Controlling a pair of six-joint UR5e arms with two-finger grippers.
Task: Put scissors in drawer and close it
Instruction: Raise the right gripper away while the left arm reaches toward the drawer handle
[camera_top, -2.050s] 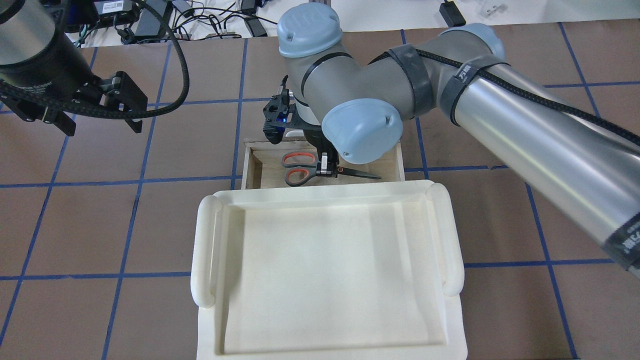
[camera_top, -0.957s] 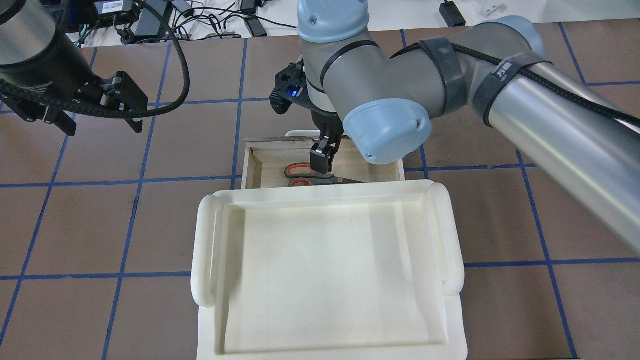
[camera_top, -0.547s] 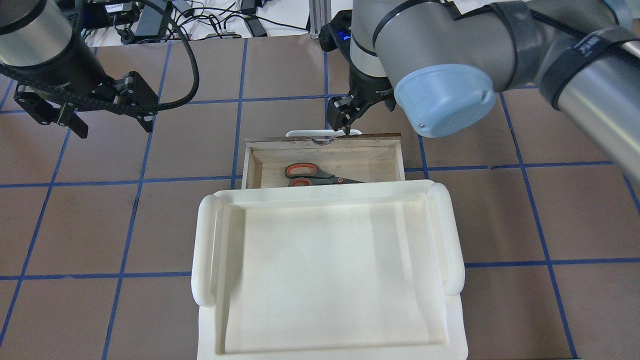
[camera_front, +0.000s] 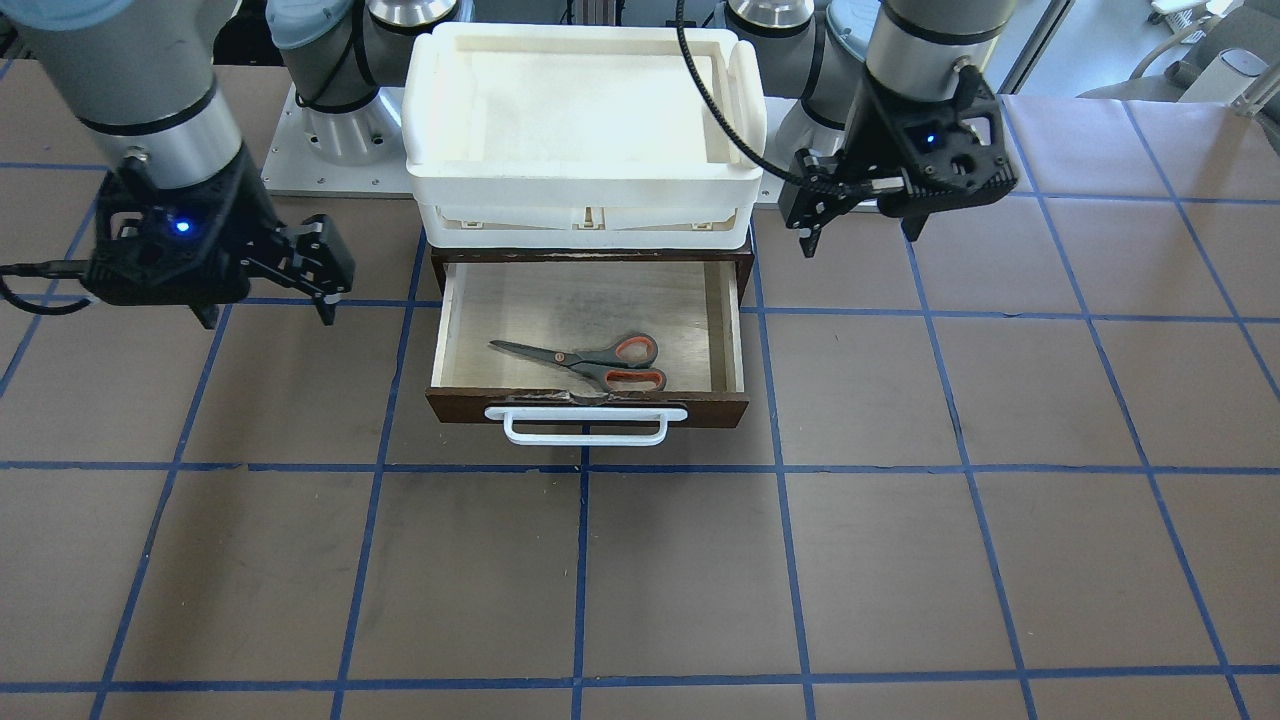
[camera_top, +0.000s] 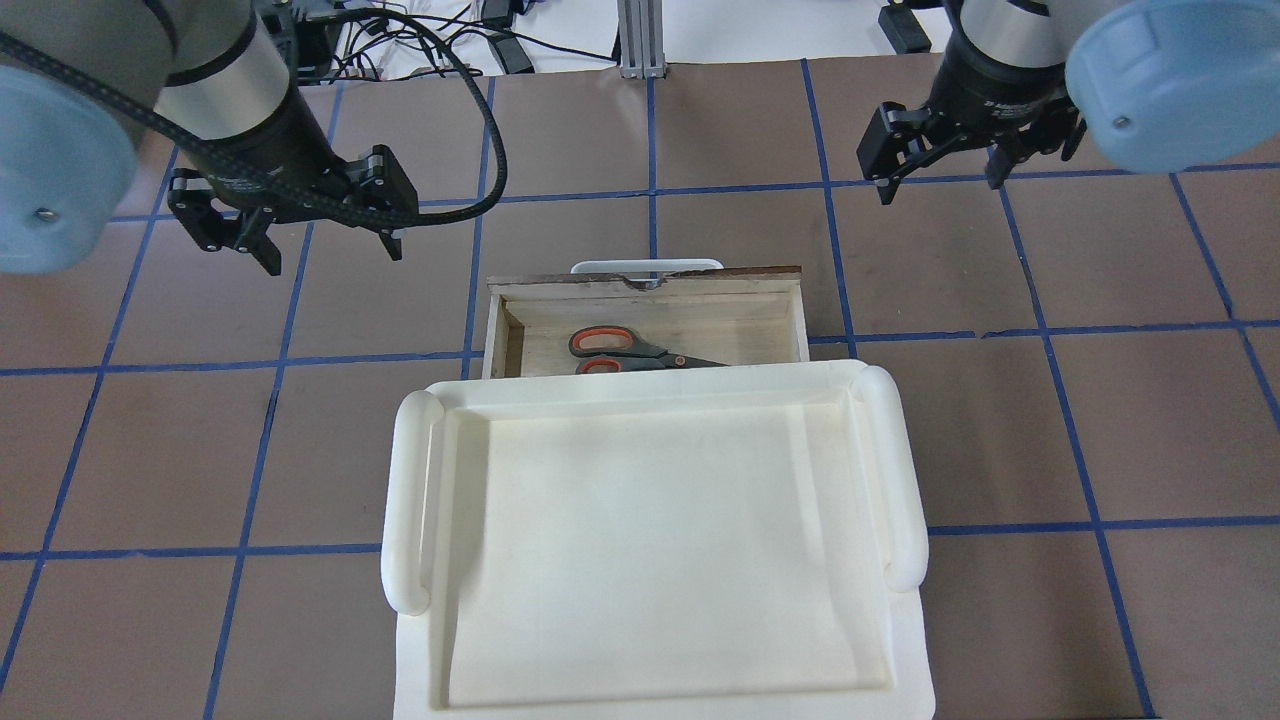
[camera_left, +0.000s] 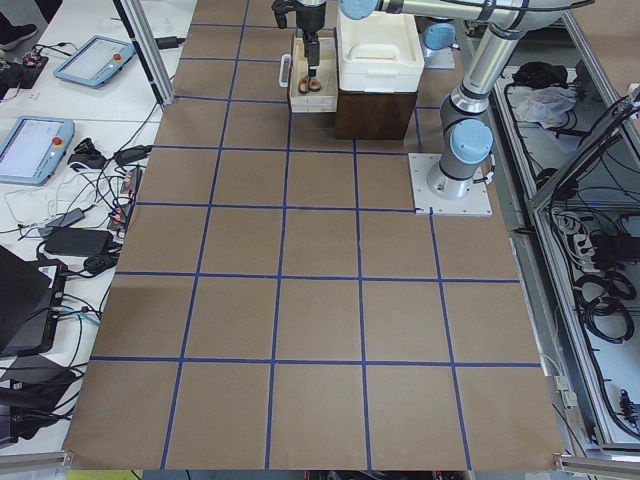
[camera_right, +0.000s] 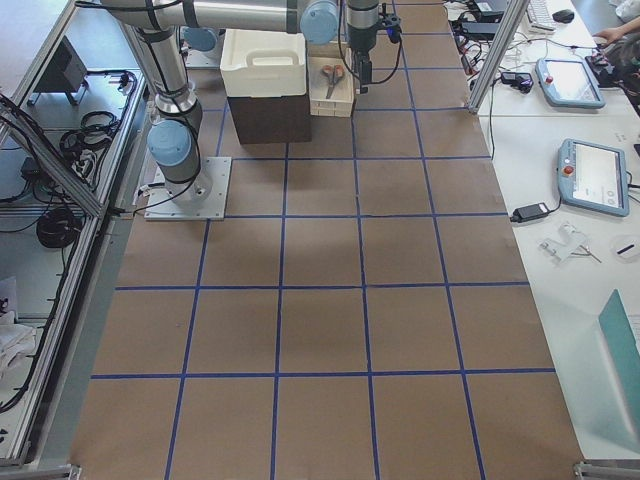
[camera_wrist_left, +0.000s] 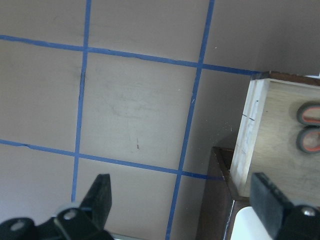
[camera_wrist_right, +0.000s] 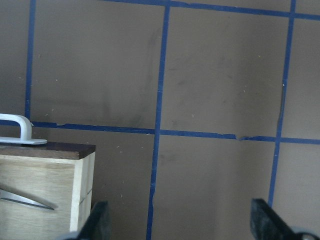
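While the scissors (camera_front: 590, 362) are lying inside the open drawer (camera_front: 600, 300), long axis parallel to its white bar handle (camera_front: 586, 411), the left fingers (camera_top: 388, 225) and right fingers (camera_top: 884, 180) are hovering spread and empty, flanking it about equally.

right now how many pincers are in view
2. The left pincer hangs open over the table left of the drawer; the right pincer hangs open to its right.
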